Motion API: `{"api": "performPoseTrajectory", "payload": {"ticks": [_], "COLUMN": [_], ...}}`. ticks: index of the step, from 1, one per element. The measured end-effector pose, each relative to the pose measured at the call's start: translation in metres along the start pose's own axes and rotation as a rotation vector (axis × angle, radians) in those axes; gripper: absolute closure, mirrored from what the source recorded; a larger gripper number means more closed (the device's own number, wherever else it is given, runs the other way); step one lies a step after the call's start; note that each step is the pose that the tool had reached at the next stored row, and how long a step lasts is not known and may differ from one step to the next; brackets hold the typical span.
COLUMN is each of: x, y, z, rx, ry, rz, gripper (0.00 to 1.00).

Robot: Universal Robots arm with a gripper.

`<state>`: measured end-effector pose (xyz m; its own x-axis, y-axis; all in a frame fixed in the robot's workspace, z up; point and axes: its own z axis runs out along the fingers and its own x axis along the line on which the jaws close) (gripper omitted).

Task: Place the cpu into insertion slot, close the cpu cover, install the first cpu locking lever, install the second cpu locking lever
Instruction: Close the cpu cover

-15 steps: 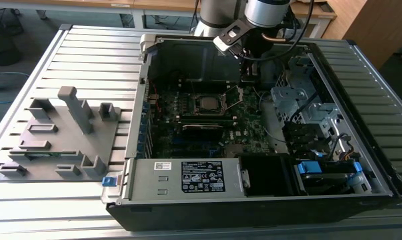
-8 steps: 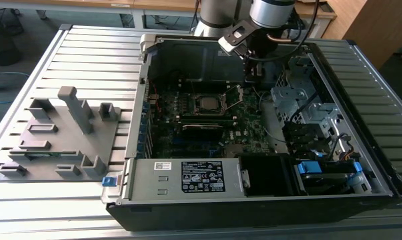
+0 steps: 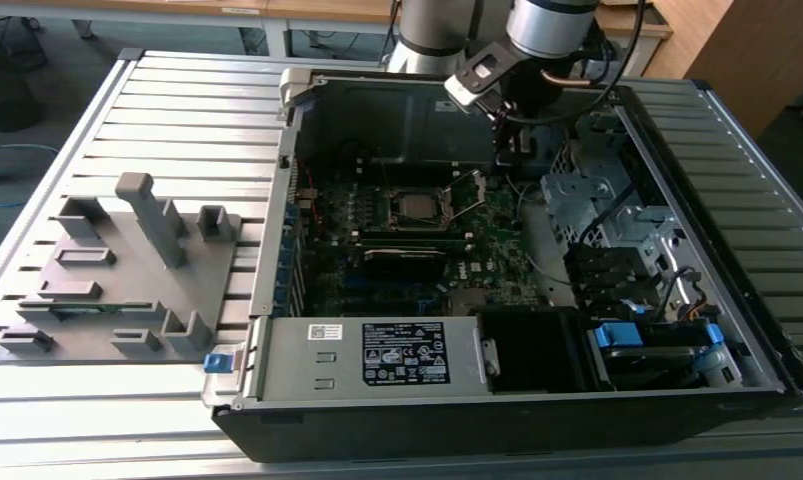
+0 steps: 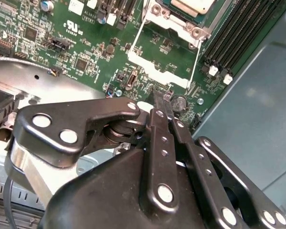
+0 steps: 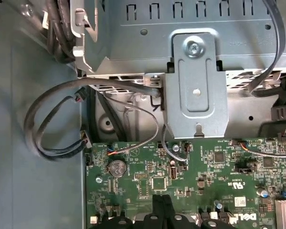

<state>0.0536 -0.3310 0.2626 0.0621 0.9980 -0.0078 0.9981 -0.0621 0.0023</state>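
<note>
The cpu [image 3: 413,206] shows as a dull grey square lying in the insertion slot [image 3: 390,193] on the green motherboard, and its pale face [image 4: 191,4] sits inside the socket in the second wrist view. The silvery cpu cover [image 4: 196,31] stands open, swung out to the exterior view's right of it. Two thin wire levers [image 4: 136,40] stand away from the socket. My gripper [image 3: 512,150] hangs inside the case, to the exterior view's right of the socket and apart from it. Its black fingers [image 4: 158,124] are pressed together with nothing between them, the tips [image 5: 162,204] above the board's edge.
The open computer case [image 3: 281,330] lies on a slatted table. A grey drive cage [image 3: 588,195] and a metal bracket [image 5: 196,90] stand close to my gripper, with loose cables [image 5: 52,119] beside them. Black memory slots [image 4: 238,33] flank the socket. A grey fixture [image 3: 121,270] sits outside the case.
</note>
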Motion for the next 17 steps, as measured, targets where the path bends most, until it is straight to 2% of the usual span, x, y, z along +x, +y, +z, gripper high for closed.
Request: {"api": "performPoseTrajectory", "payload": {"ticks": [6,17], "x": [0.0001,0.0001], "y": [0.0002,0.0002], "z": [0.0038,0.0122], "rx": [-0.0047,-0.0049], "ry": [0.0002,0.0001], "rz": [-0.003,0.009], "gripper": [0.9,0.9]}}
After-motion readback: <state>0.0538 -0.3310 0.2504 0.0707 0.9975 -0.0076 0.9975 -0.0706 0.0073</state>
